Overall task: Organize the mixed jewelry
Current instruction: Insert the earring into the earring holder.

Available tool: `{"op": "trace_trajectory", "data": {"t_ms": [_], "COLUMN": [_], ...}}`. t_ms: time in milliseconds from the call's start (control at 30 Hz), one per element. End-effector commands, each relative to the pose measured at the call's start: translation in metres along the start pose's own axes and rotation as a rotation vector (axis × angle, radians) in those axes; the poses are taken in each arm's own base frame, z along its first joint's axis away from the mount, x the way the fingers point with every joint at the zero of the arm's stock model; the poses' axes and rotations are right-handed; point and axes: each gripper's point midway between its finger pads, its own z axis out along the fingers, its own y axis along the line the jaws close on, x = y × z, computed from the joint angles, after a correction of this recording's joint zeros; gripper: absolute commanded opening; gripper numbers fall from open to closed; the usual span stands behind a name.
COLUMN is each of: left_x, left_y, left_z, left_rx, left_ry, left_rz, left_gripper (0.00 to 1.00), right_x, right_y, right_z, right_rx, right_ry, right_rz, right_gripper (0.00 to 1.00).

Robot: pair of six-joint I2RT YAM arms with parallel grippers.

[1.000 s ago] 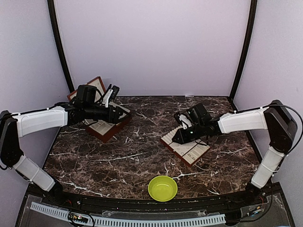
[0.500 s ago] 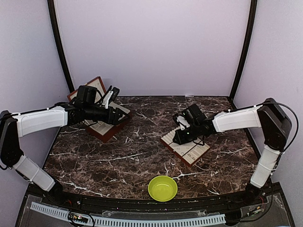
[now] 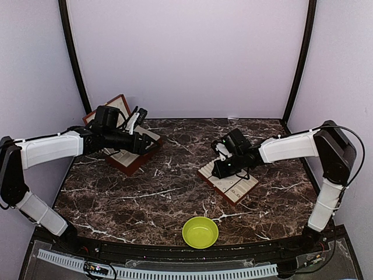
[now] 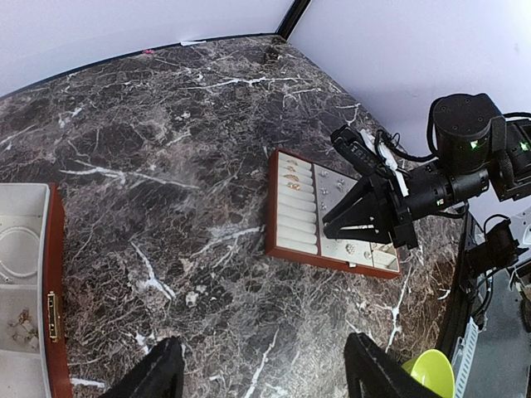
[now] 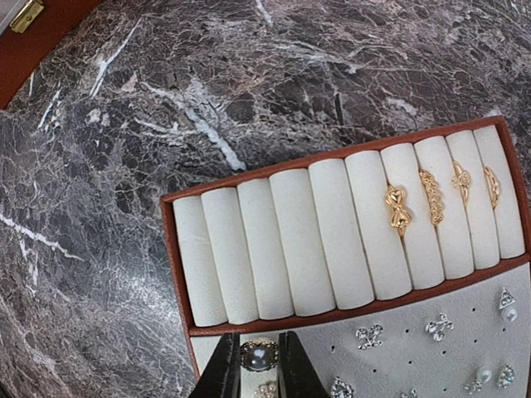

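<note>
Now | right tool pinches earring | pale stone turned upward

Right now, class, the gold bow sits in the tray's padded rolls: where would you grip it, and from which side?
Take the bow by its gold top, coming straight down from above. Only that part shows above the rolls; they hem it in on both sides. Pinching its two ends, in line with the rolls, probably fits best.
</note>
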Motion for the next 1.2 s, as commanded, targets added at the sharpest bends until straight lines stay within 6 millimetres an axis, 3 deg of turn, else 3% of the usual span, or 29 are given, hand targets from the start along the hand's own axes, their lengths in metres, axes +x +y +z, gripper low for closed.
{"op": "trace_trajectory", "data": {"t_ms": [0, 500, 1167], "left_x": [-0.013, -0.012, -0.011], "left_y": [-0.009, -0.008, -0.008], "left_z": [-0.006, -0.005, -0.005], "left_rx": [0.022, 0.021, 0.021], "left_ry": [-0.020, -0.016, -0.014], "left_rz": [0.025, 0.023, 0.023], "left_gripper": [0.69, 0.69, 0.69], "right_x": [0.000, -0.012, -0.004], "right_y": [0.001, 0.006, 0.008], "right_z": [0.001, -0.017, -0.003], "right_rx": [0.029, 0.031, 0.018], "right_ry": [0.010, -0.021, 0.010], "right_rz": [-0.015, -0.020, -0.026], "right_gripper": [0.13, 0.13, 0.13]}}
